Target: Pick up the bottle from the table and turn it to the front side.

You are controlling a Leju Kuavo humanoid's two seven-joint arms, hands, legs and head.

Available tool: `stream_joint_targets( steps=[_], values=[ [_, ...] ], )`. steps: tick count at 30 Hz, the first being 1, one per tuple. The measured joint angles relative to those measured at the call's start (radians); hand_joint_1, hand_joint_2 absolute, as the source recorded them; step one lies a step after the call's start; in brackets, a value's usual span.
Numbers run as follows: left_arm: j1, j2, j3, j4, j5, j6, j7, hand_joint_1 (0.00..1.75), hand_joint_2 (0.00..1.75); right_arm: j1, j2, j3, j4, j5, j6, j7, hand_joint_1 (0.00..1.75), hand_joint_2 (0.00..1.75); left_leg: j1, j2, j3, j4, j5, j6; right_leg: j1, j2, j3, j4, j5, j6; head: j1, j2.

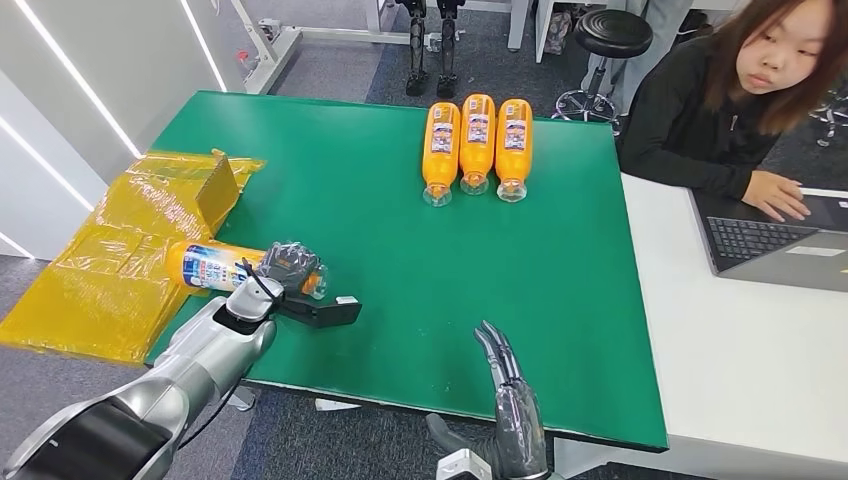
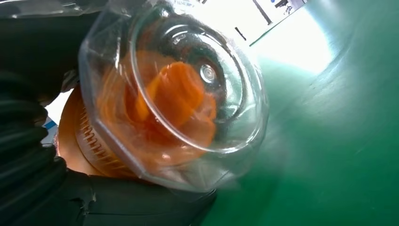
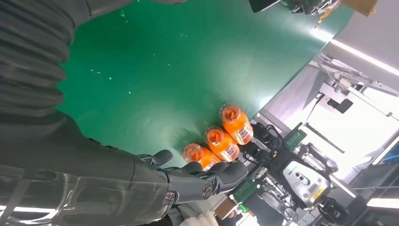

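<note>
The left hand point(image 1: 288, 268) holds an orange bottle point(image 1: 215, 267) lying sideways at the worktop's point(image 1: 400, 250) left edge. The right hand point(image 1: 515, 405) is open, holding nothing.

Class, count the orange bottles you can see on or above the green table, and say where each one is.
4. Three orange bottles lie side by side at the green table's far edge. The fourth bottle is held by the left hand at the table's left edge.

Bottle point(image 1: 215, 267): orange, white and blue label, clear cap. Three bottles point(image 1: 477, 143) at far side: orange, same kind of labels. Table point(image 1: 400, 250): green top. Wrapping point(image 1: 120, 240): yellow, shiny. Left hand point(image 1: 290, 270): dark grey fingers. Side desk point(image 1: 740, 350): white.
</note>
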Motion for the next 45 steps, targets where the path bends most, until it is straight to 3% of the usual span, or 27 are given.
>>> stream_joint_targets(
  steps=[5,9,29,33,36,39,41,45],
  values=[
    [-0.006,0.002,0.0,0.01,-0.003,-0.035,0.056,1.75,1.75,0.002,-0.003,-0.001,-0.003,0.0,0.012,0.0,0.0,1.75,0.0,0.0,0.0,0.0,0.0,0.0,0.0,0.0,0.0,0.001,0.0,0.0,0.0,0.0],
    [-0.013,0.014,0.003,0.02,0.013,-0.051,0.107,0.0,1.75,0.003,-0.005,-0.002,-0.005,0.002,0.033,0.004,0.0,1.75,0.0,0.0,0.001,0.0,0.0,-0.001,0.0,0.0,0.0,0.001,0.0,0.0,0.0,0.0],
    [-0.011,0.078,0.077,0.035,0.011,0.02,0.114,0.0,1.75,-0.019,-0.004,-0.002,0.059,-0.055,0.049,-0.043,0.0,1.75,0.0,-0.001,0.001,0.0,0.001,-0.002,0.0,0.0,0.0,0.002,0.0,0.0,0.0,0.0],
    [-0.009,0.077,0.087,0.035,0.011,0.062,0.068,0.0,1.75,-0.011,-0.005,-0.002,0.066,-0.057,0.031,-0.043,0.0,1.75,0.0,-0.001,0.001,0.0,0.001,-0.002,0.0,0.0,-0.001,0.002,0.0,0.0,0.0,0.0],
    [0.001,0.054,0.108,0.029,0.053,0.212,-0.049,0.0,1.75,-0.005,-0.004,-0.003,0.07,-0.046,0.006,-0.018,0.0,1.75,0.0,-0.001,0.0,0.0,0.001,-0.002,0.0,-0.001,-0.002,0.002,0.0,0.0,0.0,0.0],
    [0.034,0.001,0.156,-0.033,0.207,0.427,-0.299,0.0,1.75,0.004,-0.002,-0.007,0.072,-0.029,-0.028,0.014,0.0,1.75,-0.001,-0.004,-0.002,0.001,0.001,-0.002,-0.001,-0.004,-0.001,0.001,0.0,0.0,0.0,0.0],
    [0.088,-0.032,0.188,-0.139,0.363,0.448,-0.442,0.0,1.75,0.011,-0.001,-0.013,0.071,-0.021,-0.037,0.017,0.0,1.75,-0.002,-0.001,-0.001,0.001,0.0,-0.001,-0.002,0.0,-0.001,0.001,0.0,0.0,0.0,0.0],
    [0.25,-0.063,0.213,-0.464,0.71,0.366,-0.644,0.0,1.75,0.033,0.01,-0.045,0.065,-0.025,-0.039,-0.047,0.0,1.75,-0.003,0.006,-0.001,0.001,-0.002,0.001,-0.003,0.007,-0.003,0.001,0.0,0.001,0.0,0.0]
  ],
)
